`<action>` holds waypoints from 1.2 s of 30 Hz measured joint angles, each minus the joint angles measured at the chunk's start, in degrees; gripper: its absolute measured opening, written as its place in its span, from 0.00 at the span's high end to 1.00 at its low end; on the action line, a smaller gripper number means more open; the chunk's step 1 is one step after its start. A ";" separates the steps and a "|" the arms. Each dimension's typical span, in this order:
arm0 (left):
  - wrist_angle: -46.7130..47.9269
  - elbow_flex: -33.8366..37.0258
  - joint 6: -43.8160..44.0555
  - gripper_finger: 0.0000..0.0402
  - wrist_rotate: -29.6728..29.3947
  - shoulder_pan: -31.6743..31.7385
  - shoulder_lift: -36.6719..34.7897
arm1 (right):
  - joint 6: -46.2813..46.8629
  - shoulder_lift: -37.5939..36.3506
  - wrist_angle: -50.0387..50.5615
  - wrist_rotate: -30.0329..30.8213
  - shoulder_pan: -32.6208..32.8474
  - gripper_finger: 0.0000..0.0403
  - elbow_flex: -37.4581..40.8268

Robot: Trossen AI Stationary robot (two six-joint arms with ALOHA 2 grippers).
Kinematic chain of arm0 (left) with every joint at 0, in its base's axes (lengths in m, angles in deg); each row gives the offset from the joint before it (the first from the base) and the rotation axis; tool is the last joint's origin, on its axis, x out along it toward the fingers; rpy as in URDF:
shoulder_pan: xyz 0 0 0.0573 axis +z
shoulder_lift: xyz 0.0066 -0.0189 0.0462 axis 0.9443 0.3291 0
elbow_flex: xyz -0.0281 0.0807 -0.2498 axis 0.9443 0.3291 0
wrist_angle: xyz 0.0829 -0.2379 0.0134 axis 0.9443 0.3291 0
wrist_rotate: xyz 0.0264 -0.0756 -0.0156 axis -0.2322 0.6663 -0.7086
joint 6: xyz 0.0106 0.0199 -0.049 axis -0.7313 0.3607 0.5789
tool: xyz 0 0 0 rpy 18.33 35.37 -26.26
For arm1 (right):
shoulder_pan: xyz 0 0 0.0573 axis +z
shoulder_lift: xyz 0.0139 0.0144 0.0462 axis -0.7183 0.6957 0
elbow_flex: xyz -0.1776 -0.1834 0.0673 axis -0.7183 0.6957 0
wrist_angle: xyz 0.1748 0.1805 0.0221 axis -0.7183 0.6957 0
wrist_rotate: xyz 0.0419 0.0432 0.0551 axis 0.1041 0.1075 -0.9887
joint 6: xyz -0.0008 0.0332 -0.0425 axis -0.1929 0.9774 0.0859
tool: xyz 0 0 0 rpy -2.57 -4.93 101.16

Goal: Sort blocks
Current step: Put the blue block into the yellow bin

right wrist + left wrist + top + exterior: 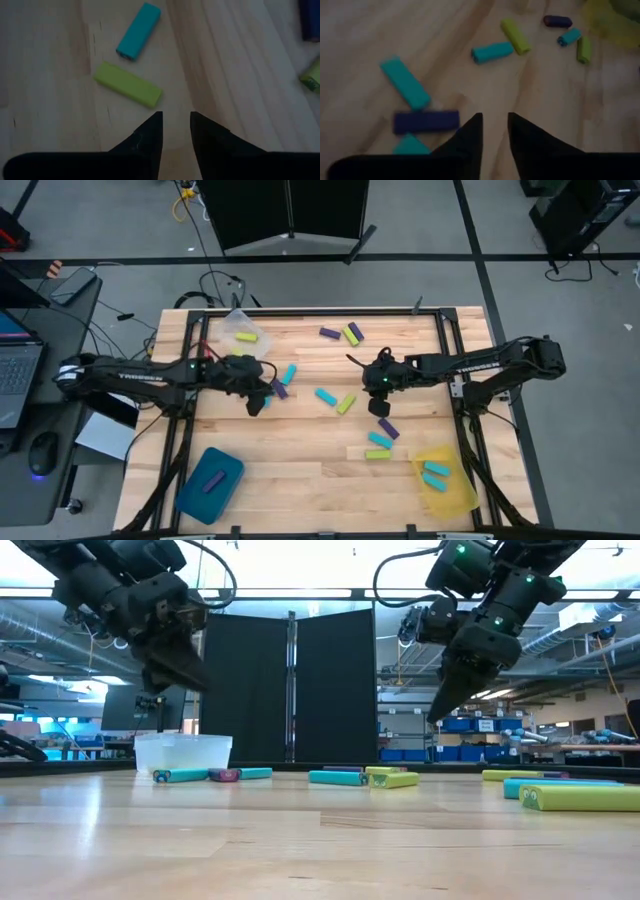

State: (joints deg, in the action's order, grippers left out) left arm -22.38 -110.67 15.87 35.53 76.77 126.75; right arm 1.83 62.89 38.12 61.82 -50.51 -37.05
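Left claw (495, 131) hangs above the wooden surface (300, 470), its two dark fingers set a narrow gap apart and holding nothing. Just beside its tips lie a purple block (426, 121) and a cyan block (405, 83) touching it; farther ahead a cyan block (492, 51) and a yellow-green block (515, 36) meet end to end. Right claw (176, 129) also hangs above the surface, fingers slightly parted and empty, with a yellow-green block (128, 84) just ahead of its tips and a cyan block (138, 31) beyond that. More blocks lie scattered between and around both claws. A teal tray (210, 483) sits well in front of the left claw, a yellow tray (445, 480) near the right one, holding two cyan blocks.
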 joint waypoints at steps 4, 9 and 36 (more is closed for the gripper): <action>1.14 -0.08 9.83 0.64 -1.61 -2.46 2.60 | -0.34 0.02 -0.69 0.02 0.00 0.72 -0.02; 4.60 -0.02 14.98 0.55 -7.80 -3.87 8.02 | -0.49 0.02 -1.54 0.09 0.02 0.72 -0.04; 10.22 -0.35 19.40 0.52 -12.02 -3.89 22.29 | -1.98 0.02 -2.13 0.07 0.02 0.73 -0.07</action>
State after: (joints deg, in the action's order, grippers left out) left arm -12.16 -111.02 35.27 23.51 72.87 149.04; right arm -0.15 62.91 35.99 61.89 -50.49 -37.11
